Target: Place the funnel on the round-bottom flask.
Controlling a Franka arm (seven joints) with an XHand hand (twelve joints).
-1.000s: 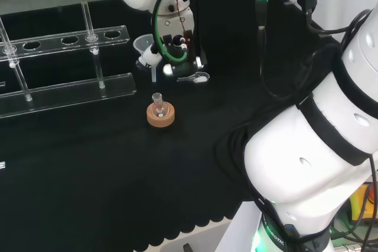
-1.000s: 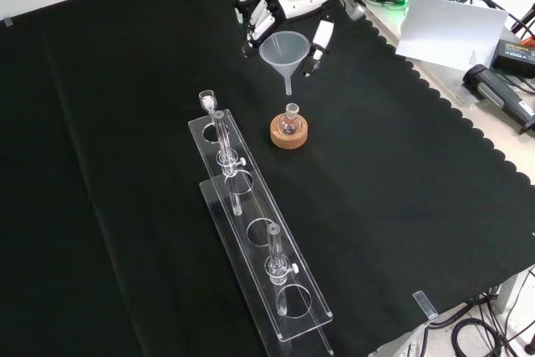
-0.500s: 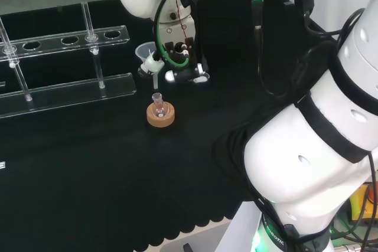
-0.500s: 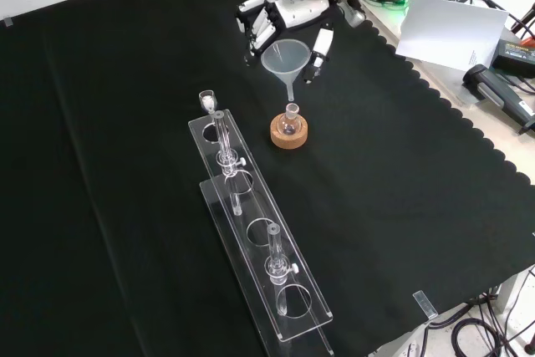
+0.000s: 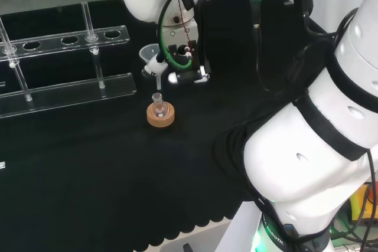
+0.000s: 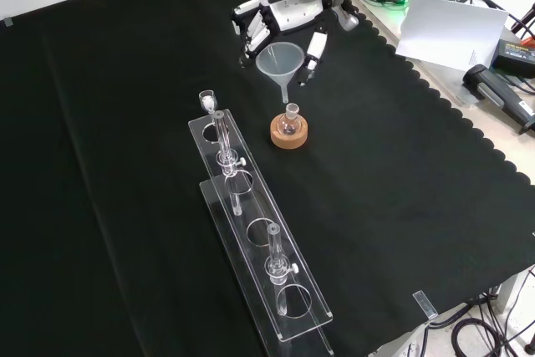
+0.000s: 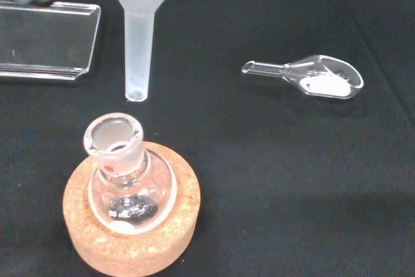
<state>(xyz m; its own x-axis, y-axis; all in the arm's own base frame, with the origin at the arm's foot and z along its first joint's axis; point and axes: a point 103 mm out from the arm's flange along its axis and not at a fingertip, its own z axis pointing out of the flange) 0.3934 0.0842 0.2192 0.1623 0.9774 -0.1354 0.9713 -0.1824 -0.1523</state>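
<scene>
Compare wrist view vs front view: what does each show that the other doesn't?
Wrist view alone: the flask's open mouth seen close up.

Front view alone: the hand holding the funnel by its cone, the clear tube rack, and the papers and cables past the cloth's edge.

Both: a clear scoop with white powder lying on the cloth, and the funnel with its stem tip above and off the neck of the round-bottom flask, which sits in the cork ring.

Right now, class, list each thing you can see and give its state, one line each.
Funnel: held above the flask, stem not yet in.
Flask: upright, mouth open.
Cork ring: under the flask.
Hand: fingers curled round the funnel.
Scoop: lying on the cloth.
</scene>
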